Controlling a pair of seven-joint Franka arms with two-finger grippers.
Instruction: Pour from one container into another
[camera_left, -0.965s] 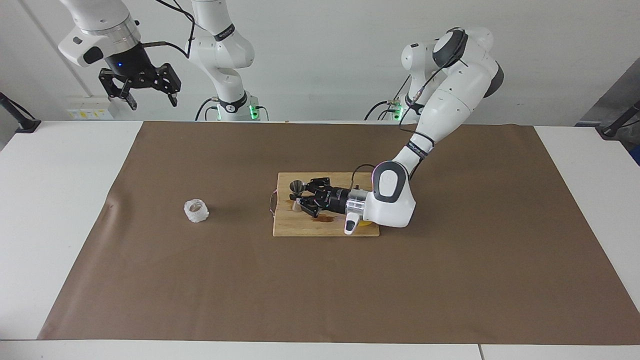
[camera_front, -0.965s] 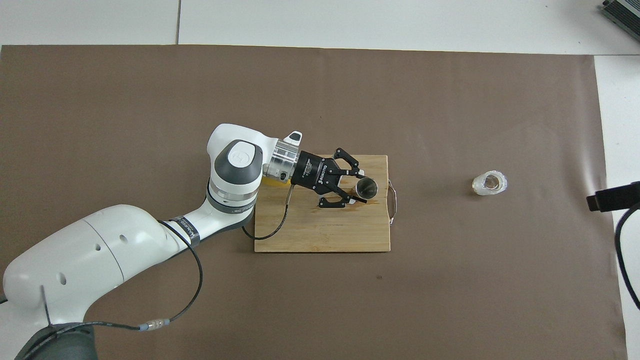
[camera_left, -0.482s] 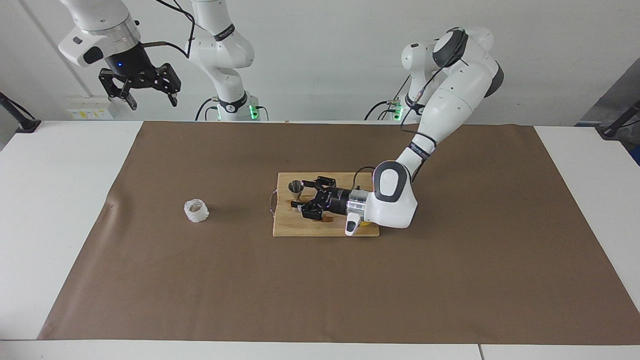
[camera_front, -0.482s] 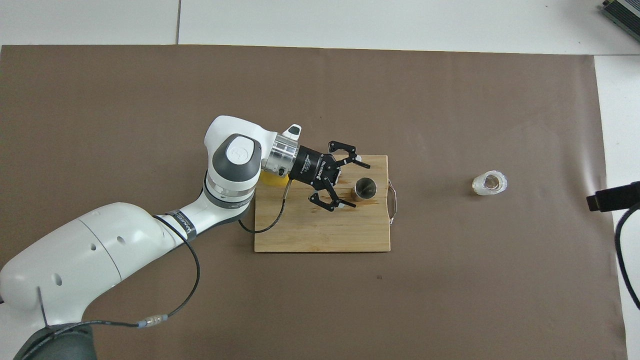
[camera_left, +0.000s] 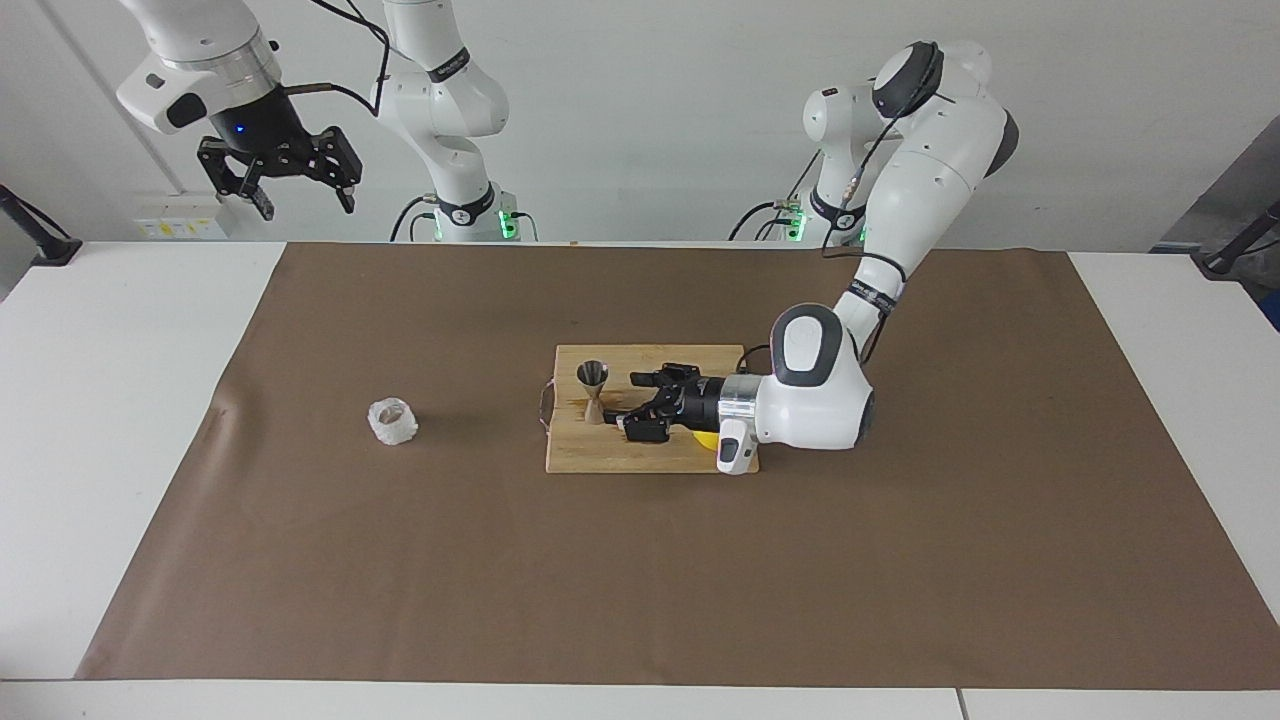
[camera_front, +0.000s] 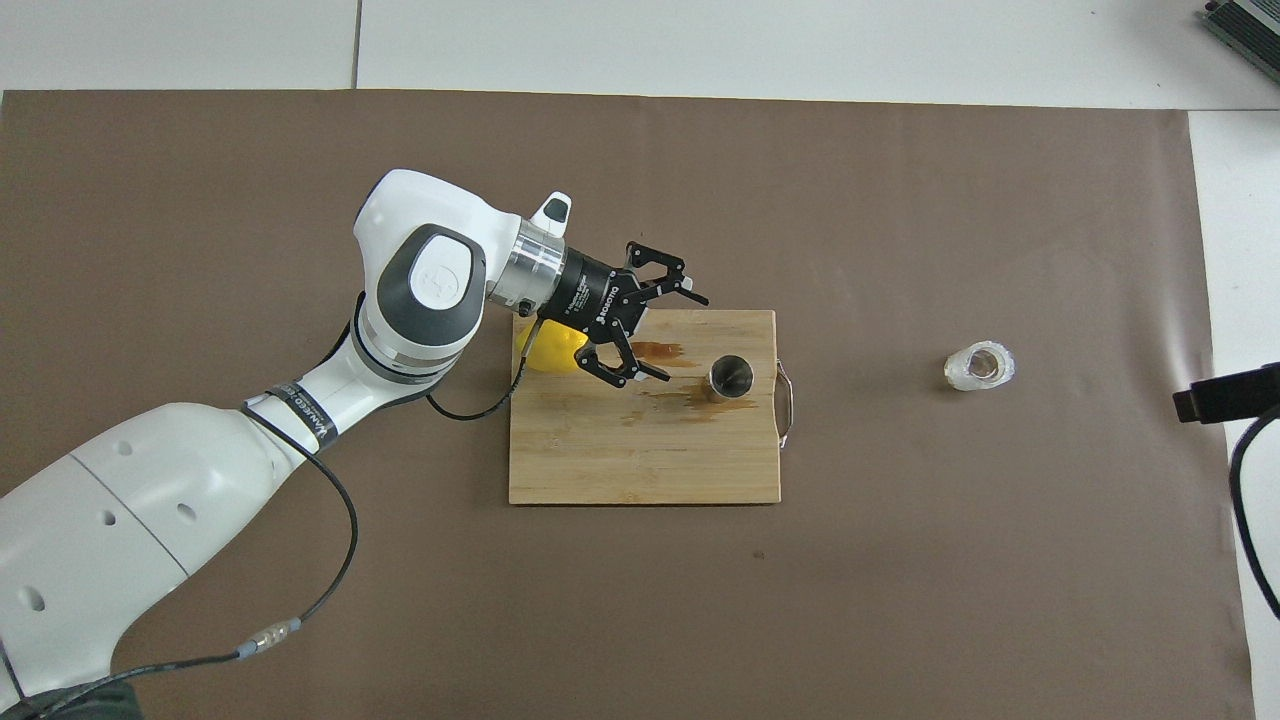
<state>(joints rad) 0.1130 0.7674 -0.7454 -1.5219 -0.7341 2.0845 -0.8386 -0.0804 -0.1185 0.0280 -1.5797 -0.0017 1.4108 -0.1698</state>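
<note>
The crinkly whitish translucent cup (camera_left: 393, 421), likely light and crushable, best gripped around its sides; both grippers open, empty.

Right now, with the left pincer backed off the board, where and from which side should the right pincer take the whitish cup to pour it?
Probably by its side wall, around the middle. The cup stands upright and alone on the brown paper toward the right arm's end, its mouth open upward. A level approach from that end seems best, keeping the rim free toward the jigger on the cutting board. The right pincer waits open, high.
</note>
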